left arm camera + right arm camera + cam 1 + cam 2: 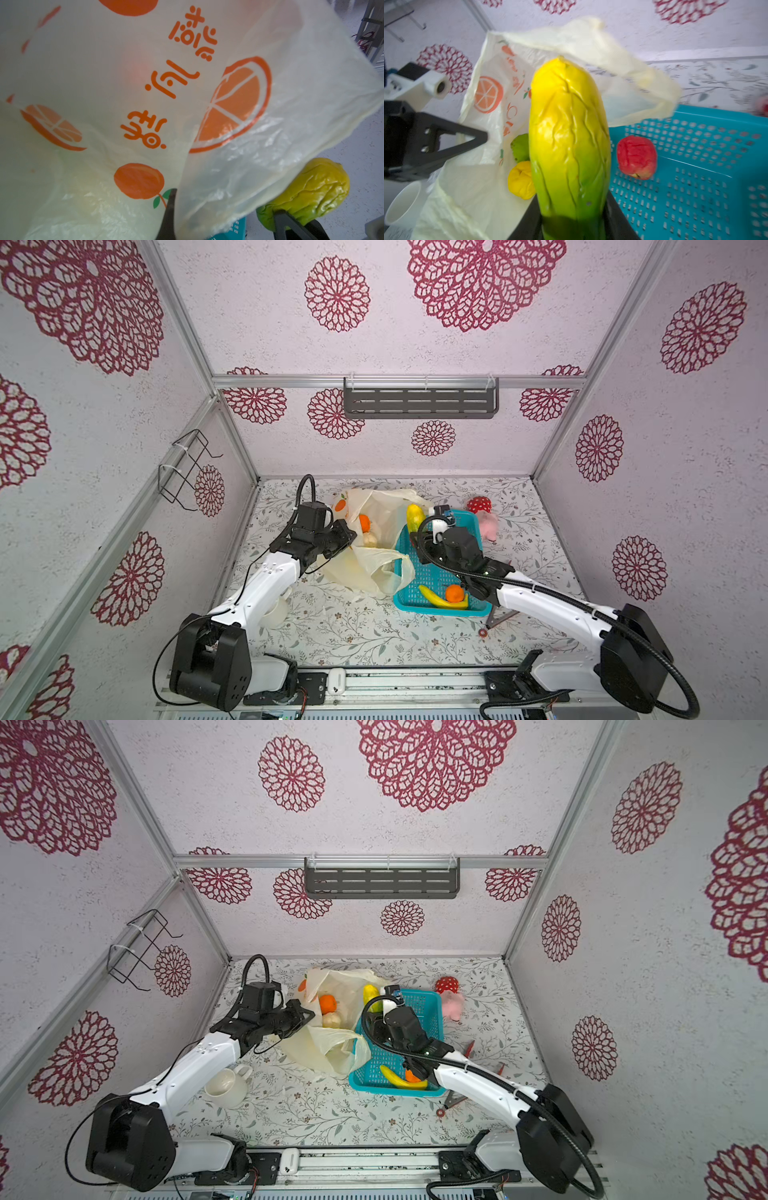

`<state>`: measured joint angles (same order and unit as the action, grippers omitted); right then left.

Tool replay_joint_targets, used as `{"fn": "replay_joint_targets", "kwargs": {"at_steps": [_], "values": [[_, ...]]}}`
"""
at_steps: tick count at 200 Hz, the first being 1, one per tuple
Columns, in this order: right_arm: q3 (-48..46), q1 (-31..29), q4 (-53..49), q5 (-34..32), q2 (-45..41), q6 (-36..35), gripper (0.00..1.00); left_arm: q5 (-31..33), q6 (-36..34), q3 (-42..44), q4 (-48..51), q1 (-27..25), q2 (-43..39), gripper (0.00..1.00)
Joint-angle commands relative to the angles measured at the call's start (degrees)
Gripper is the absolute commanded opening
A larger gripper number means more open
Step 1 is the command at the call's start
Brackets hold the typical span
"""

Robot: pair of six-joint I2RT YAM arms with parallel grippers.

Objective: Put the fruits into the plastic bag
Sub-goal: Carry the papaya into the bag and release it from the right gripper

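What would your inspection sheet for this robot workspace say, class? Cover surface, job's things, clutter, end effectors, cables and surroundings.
Surface: floral table, cluttered.
Job's things: plastic bag holds orange; banana lies in teal basket.
Clutter: mug, red plush, pink toy, hand tool.
End effectors: left end effector shut on plastic bag; right end effector shut on oblong fruit.
Cables: black hose along each arm.
Surroundings: grey shelf, wire rack on walls.

Two oranges [364, 522] [454, 593] counted; one each tallied: banana [440, 600], yellow-green oblong [415, 517], beige round fruit [371, 539], red apple [636, 160], green ball [520, 147], lemon [521, 180], plastic bag [374, 568], teal basket [695, 128], mug [226, 1085], red plush [478, 504], pink toy [488, 524].
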<state>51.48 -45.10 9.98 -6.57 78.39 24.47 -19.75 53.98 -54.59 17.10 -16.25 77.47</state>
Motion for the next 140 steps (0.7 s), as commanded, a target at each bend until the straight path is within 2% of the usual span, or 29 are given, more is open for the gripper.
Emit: {"fn": "replay_joint_targets", "kwargs": {"at_steps": [1, 21, 57, 74, 93, 100, 107, 114, 140], "values": [[7.7, -0.4, -1.9, 15.3, 7.6, -2.7, 0.28, 1.2, -0.8, -1.3, 0.9, -0.2, -1.1, 0.00], [13.7, -0.5, -4.5, 19.3, 14.2, -2.1, 0.28, 1.5, -0.7, -0.9, 1.0, -0.3, -1.4, 0.00], [24.6, 0.1, -11.6, 13.5, 22.5, 0.2, 0.29, 1.8, -0.7, -0.3, 1.3, -0.3, -2.0, 0.00], [29.7, 1.1, -15.7, 12.7, 26.6, 2.3, 0.31, 2.2, -0.7, -0.1, 1.6, -0.3, -2.7, 0.00], [32.0, 2.5, -15.6, 14.2, 29.5, 4.4, 0.38, 2.4, -0.8, 0.1, 1.7, -0.3, -3.1, 0.00], [32.3, 3.0, -15.3, 14.8, 30.0, 5.3, 0.46, 2.5, -0.8, 0.1, 1.9, -0.3, -3.2, 0.00], [32.3, 3.4, -14.9, 15.4, 30.2, 6.1, 0.57, 2.4, -0.8, 0.1, 1.8, -0.3, -3.2, 0.00], [32.1, 3.8, -14.5, 15.7, 30.2, 6.7, 0.63, 2.4, -0.8, 0.1, 1.8, -0.3, -3.1, 0.00], [29.4, 4.3, -12.4, 15.9, 27.3, 6.4, 0.69, 2.3, -0.8, 0.2, 1.7, -0.3, -3.1, 0.00]]}}
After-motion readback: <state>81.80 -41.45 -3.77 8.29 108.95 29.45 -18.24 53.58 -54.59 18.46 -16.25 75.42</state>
